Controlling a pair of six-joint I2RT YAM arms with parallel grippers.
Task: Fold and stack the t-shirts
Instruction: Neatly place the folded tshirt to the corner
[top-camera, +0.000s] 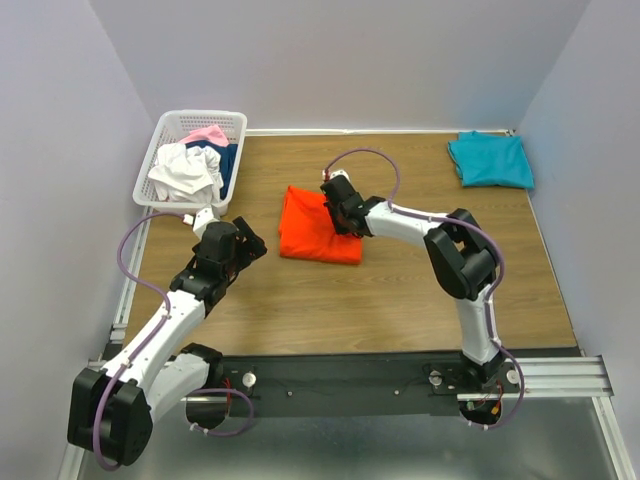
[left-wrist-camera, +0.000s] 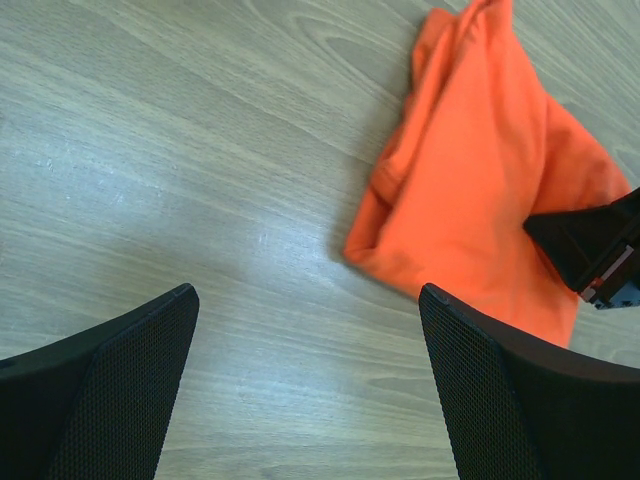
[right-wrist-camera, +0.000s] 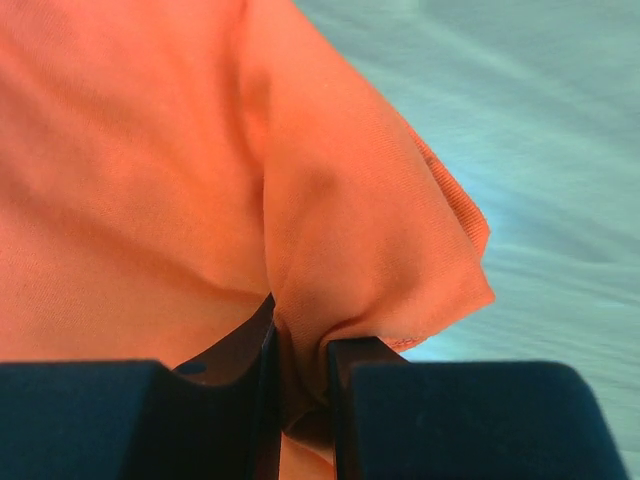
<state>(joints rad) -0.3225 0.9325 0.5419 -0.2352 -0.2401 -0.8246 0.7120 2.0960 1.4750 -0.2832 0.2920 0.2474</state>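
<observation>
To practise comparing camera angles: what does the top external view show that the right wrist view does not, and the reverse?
Only the top external view: the white basket holding crumpled shirts at the far left, the folded teal t-shirt in the far right corner, and the left gripper, open and empty. Only the right wrist view: the fold of cloth pinched between the fingers of the right gripper. Both: the orange t-shirt with the right gripper on it.
</observation>
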